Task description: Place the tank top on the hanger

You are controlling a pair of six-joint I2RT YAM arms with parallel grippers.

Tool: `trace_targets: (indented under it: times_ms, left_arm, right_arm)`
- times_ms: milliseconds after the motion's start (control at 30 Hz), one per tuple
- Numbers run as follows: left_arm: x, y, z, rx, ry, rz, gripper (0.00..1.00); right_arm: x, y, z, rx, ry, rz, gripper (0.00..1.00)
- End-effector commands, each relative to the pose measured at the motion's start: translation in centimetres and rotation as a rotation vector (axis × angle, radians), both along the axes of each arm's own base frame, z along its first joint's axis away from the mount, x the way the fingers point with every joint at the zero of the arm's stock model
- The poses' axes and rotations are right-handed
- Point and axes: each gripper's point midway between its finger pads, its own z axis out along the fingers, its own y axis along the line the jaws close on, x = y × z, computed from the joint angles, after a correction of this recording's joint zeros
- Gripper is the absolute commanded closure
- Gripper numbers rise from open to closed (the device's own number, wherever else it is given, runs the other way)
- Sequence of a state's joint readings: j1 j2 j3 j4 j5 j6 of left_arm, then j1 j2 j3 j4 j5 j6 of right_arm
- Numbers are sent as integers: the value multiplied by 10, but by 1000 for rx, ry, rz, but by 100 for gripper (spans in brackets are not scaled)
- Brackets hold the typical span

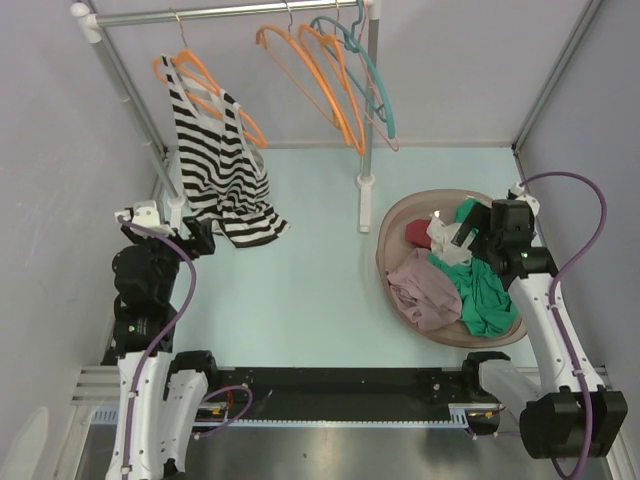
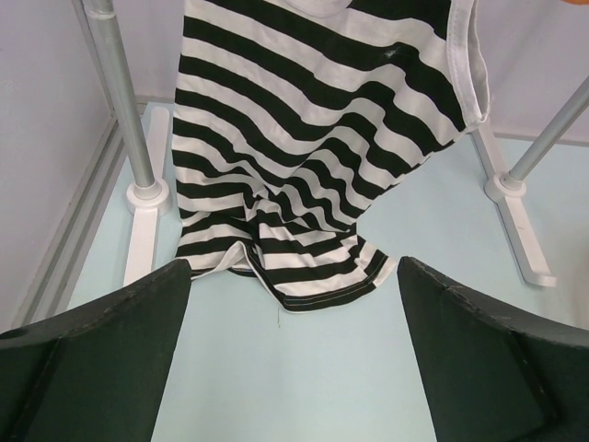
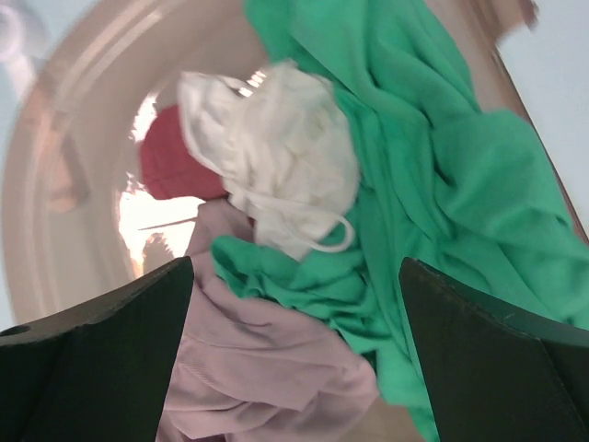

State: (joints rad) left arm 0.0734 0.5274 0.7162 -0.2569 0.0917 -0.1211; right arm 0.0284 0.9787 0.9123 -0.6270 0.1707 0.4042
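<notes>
only top view shows the empty hanger (image 1: 345, 115).

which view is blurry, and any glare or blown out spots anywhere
Right wrist: soft all over, the basket rim smeared, with a blown-out glare patch on its wall beside the red garment. Left wrist: the striped top is crisp, stripes and hem in focus. Top external: evenly lit and sharp across the table, no harsh glare.

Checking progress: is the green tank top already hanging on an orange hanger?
No, the green tank top lies crumpled in the basket, on no hanger.
</notes>
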Motion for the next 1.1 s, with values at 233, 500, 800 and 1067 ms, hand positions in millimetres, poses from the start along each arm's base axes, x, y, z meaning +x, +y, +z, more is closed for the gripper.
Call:
trace_targets:
  times_ms: [233,500,800,1067]
  left_arm:
    - [-1,-1,3,30,-16,7,1]
    - [-1,-1,3,31,-13,15,1]
    - [0,1,2,33,-10,23,0]
    - [1,0,1,31,-5,20,1]
  right_arm:
    - [-35,-19,-64,16,246,-227,8]
    - [-41,-24,-103,5,321,-262,11]
    - [-32,-16,-115,31,360,-208,66]
    - [-21,-38,2,-66,93,-244,100]
